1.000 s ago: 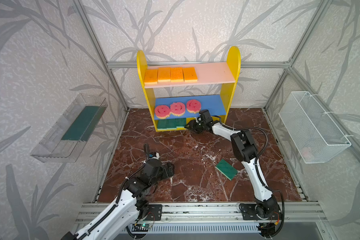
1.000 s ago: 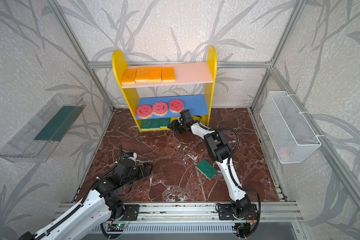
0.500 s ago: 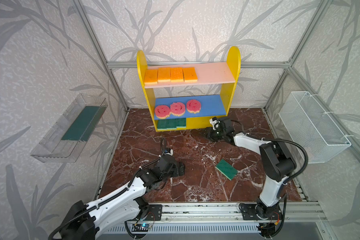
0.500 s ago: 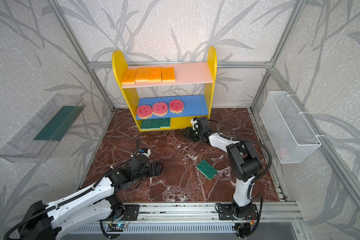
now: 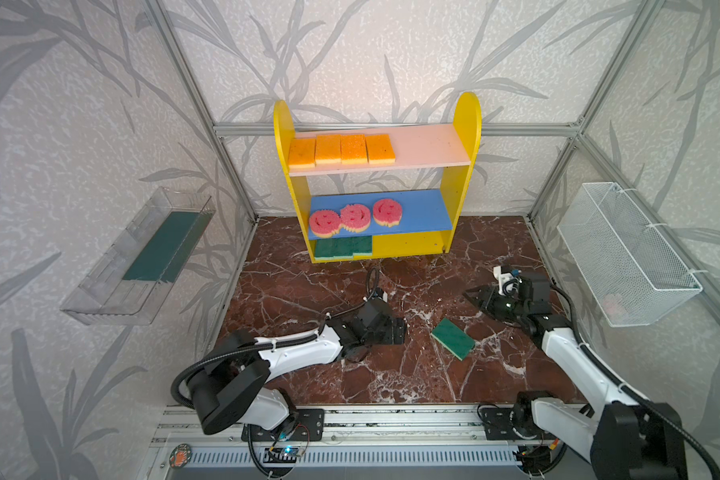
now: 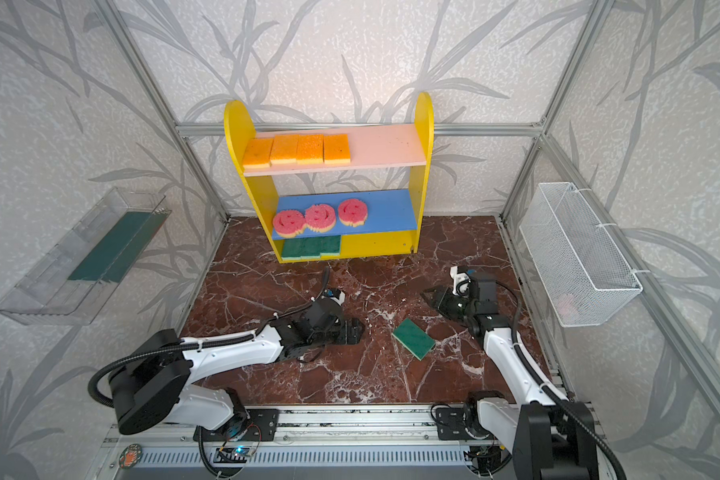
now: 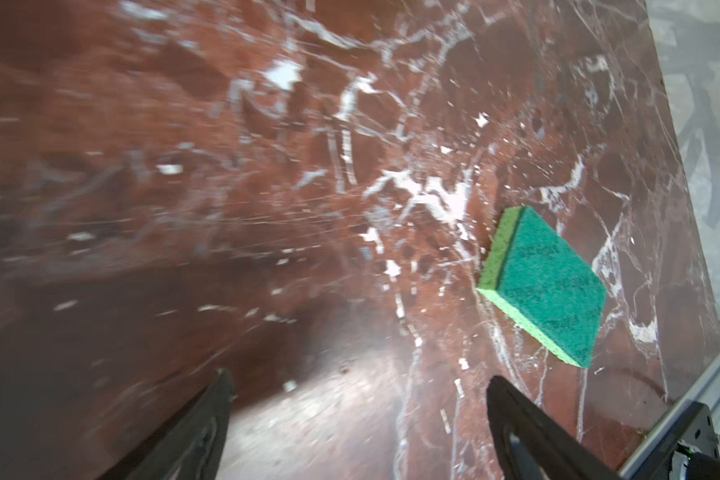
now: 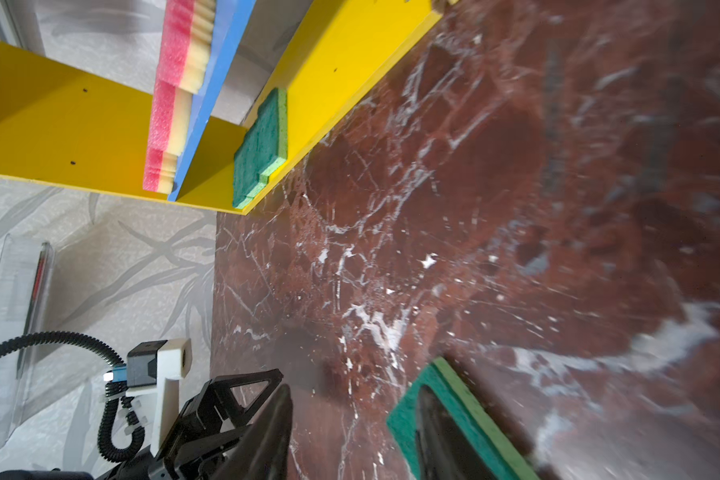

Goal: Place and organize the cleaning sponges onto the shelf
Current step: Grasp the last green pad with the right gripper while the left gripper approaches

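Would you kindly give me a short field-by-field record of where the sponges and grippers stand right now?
pink upper board: four orange sponges
blue middle board: three pink smiley sponges
yellow base: three green-topped sponges
marble tabletop: one loose green-topped sponge
left gripper: open, empty
right gripper: open, empty

Showing the shelf (image 5: 466, 124) standing at the back of the floor (image 5: 391, 374). Carrying four rectangular sponges (image 5: 341, 149) side by side at left on its top board (image 5: 425, 145), three round sponges (image 5: 355, 217) at left on the middle board (image 5: 420, 208), flat sponges (image 5: 341, 248) at left on the base (image 5: 408, 243). Showing a loose sponge (image 5: 452, 344) lying on the floor in front; a tray (image 5: 113, 291) hanging at the left, a basket (image 5: 624, 257) at the right.
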### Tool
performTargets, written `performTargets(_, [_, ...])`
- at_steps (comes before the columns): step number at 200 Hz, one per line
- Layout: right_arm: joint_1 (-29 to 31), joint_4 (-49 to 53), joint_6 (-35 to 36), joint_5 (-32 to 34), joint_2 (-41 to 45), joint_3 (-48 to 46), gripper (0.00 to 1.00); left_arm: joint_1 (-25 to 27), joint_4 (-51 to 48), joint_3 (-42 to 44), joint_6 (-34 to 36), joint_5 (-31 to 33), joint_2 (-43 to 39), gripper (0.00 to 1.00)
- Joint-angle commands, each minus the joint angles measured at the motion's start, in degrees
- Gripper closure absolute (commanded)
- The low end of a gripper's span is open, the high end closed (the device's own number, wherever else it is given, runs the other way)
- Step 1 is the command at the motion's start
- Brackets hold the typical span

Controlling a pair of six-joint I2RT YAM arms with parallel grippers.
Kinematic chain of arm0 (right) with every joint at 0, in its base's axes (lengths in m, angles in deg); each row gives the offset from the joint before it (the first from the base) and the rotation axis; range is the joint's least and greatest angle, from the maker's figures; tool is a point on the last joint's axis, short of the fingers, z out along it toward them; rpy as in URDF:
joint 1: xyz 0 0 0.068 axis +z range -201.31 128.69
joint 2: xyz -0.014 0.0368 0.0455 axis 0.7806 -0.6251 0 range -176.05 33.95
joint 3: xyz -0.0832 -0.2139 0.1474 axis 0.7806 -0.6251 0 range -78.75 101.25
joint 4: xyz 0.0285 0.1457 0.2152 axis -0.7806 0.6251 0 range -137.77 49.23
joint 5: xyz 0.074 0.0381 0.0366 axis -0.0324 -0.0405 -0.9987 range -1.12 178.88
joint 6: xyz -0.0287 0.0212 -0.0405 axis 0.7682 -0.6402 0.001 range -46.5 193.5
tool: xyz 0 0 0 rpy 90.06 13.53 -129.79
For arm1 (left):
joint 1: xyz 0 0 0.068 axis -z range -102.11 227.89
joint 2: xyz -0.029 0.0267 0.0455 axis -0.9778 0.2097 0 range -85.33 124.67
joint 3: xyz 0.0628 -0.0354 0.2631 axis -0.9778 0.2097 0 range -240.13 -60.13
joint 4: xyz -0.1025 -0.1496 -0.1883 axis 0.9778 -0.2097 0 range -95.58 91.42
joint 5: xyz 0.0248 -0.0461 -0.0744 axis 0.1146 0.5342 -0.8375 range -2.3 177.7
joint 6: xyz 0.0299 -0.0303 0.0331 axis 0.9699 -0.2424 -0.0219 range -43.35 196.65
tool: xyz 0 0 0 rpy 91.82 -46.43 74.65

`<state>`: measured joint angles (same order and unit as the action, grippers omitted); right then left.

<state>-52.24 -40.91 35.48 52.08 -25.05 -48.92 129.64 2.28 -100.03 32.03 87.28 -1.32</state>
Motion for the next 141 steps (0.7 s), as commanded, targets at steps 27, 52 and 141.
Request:
performTargets(27, [-3.37, 12.73, 5.61, -0.49, 7.91, -6.51, 0.46, 2.81, 7.49, -1.24, -2.24, -1.77, 5.82, 0.04])
performTargets(52, [-3.38, 15.28, 7.2, -0.55, 9.07, -9.15, 0.46, 3.1, 8.1, -0.37, -2.65, -1.43, 5.74, 0.04])
performTargets(141, [-3.29, 8.88, 4.93, 0.47, 3.94, -12.36, 0.45, 3.18, 7.23, 2.43, -2.4, 0.25, 2.36, 0.04])
